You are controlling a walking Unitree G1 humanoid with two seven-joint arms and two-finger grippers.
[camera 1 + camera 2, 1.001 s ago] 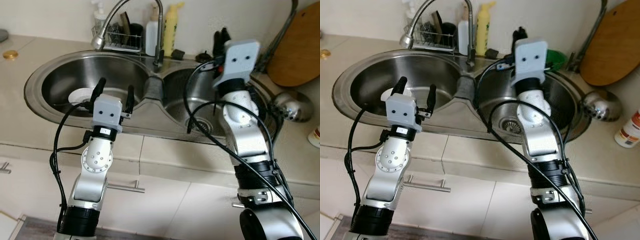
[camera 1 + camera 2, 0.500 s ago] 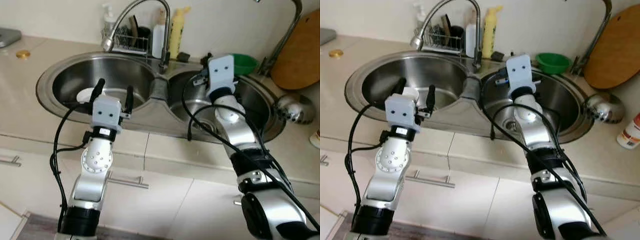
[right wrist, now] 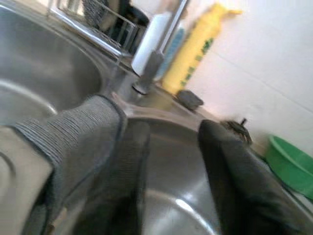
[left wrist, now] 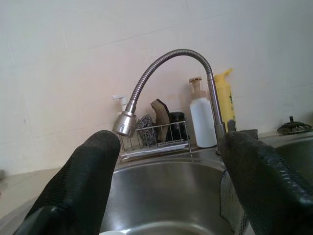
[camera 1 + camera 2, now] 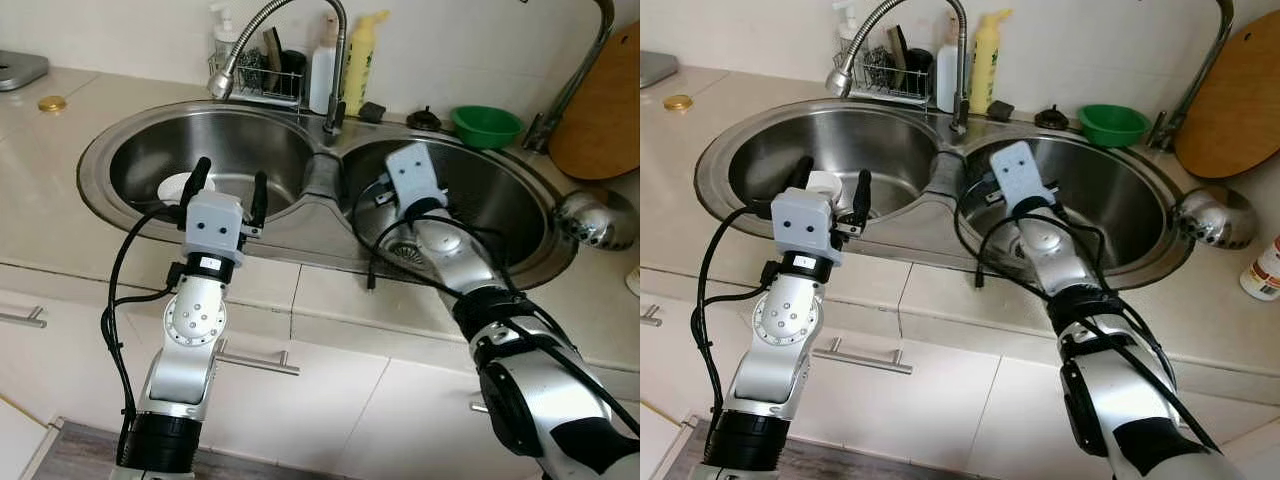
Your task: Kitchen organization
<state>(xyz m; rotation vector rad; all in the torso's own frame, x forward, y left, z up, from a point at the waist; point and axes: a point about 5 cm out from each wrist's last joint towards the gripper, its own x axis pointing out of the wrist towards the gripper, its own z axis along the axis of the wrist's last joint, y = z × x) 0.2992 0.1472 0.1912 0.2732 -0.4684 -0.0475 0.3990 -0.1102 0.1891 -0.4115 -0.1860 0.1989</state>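
While both arms reach over the double sink (image 5: pixel 120 215), the left eye view shows the left end effector (image 5: pixel 228 187) held above the near rim of the left basin, its two fingers spread wide and holding nothing. A small white dish (image 5: pixel 178 187) lies on the bottom of that basin, just behind the fingers. The right end effector (image 5: pixel 395 190) is held over the right basin, above the drain (image 5: pixel 405 250).

From the right eye view, the far edge of the desk carries a wire rack (image 5: pixel 880 75), a white bottle (image 5: pixel 948 65), a yellow bottle (image 5: pixel 987 57) and a green bowl (image 5: pixel 1112 124). A wooden board (image 5: pixel 1232 95) leans on the right, with a steel ladle (image 5: pixel 1205 217) before it.

Looking along the left wrist, the two black fingers (image 4: pixel 80 188) stand well apart, with the faucet (image 4: pixel 164 73) between them in the distance.

Seen from the right wrist, the picture is blurred; the fingers (image 3: pixel 230 181) stand apart with nothing between them, and behind the left one a grey cover lies on the divider between the basins.

I judge that the task thing is most likely the white dish, and it is not yet grasped. The risk is that the right arm's loose cable (image 5: pixel 375 230) catches on the sink edge, or that a finger strikes the steel wall, because the basin is narrow.
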